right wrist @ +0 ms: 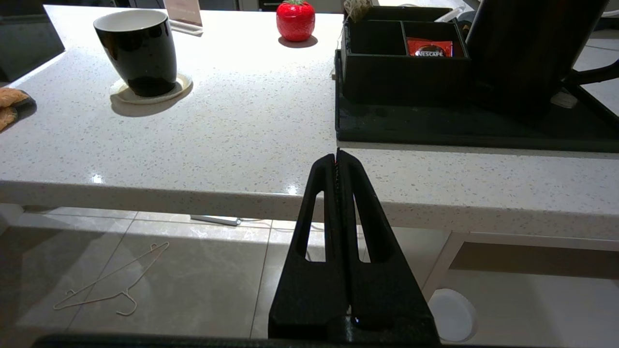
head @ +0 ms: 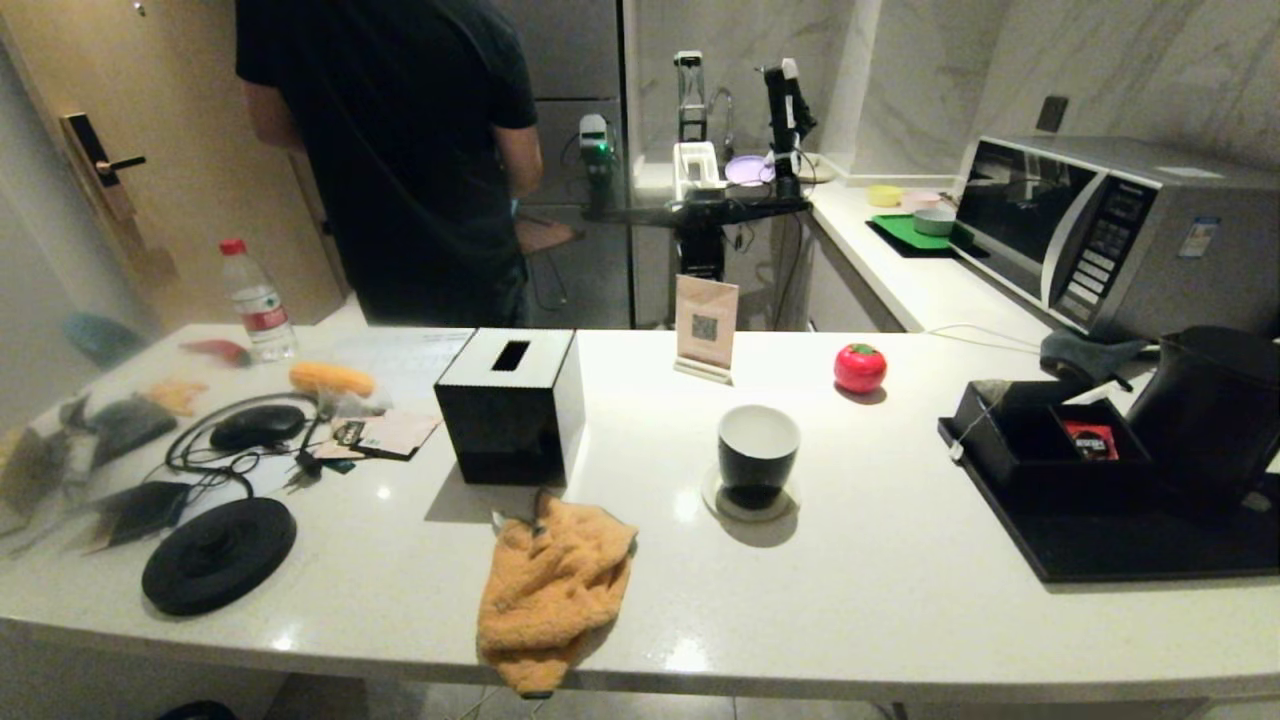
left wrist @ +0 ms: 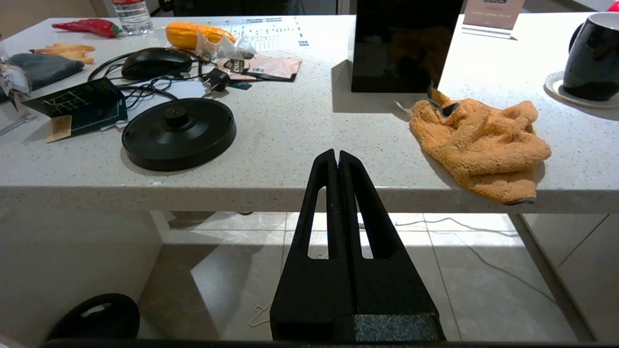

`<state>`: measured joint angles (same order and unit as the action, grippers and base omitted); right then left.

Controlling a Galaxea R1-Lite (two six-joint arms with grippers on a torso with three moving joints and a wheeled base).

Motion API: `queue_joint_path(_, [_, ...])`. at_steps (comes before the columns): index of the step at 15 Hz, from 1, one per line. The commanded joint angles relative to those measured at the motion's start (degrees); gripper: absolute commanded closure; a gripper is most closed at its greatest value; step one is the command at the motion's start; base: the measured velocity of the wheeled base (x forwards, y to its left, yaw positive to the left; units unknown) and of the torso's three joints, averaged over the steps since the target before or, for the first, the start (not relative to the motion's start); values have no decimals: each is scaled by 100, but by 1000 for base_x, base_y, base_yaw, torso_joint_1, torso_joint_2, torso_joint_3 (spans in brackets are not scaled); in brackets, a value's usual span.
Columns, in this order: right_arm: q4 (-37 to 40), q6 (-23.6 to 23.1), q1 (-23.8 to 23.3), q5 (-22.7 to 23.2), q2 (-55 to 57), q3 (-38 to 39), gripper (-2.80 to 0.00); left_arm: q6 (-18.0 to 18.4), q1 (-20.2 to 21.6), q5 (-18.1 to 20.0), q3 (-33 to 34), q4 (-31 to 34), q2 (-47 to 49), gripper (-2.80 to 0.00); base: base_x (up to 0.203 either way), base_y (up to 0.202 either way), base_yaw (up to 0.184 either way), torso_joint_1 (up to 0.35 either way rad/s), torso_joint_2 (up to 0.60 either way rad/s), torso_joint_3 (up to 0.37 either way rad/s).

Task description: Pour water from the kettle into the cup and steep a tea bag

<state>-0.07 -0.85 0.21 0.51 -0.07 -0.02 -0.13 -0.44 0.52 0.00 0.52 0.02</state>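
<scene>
Both my claws hang before the desk (head: 900, 600) edge, left claw (left wrist: 337, 155) and right claw (right wrist: 337, 154) pressed shut on nothing. The cup (head: 758, 455) sits on a saucer (head: 750, 503) mid-desk, an orange cloth (head: 550, 590) and tissue box (head: 510, 405) to its left. The kettle (head: 1210, 410) stands on the black tray (head: 1120, 545) far right, to the right of a compartment box (head: 1040, 440).

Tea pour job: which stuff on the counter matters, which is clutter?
Job:
kettle on the black tray
cup on its saucer
sachet box

Clutter:
tissue box
orange cloth
kettle base disc
red tomato-shaped thing
water bottle
mouse
</scene>
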Motion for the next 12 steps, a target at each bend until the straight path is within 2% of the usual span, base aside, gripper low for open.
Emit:
queue_joint_path(1, [-1, -3, 6, 2, 7, 2, 0, -4, 0, 1, 0, 1, -2, 0, 0, 0, 0, 0, 0, 0])
queue_joint_path(12, [-1, -3, 5, 2, 7, -6, 0, -4, 0, 1, 0, 1, -2, 0, 0, 0, 0, 0, 0, 0])
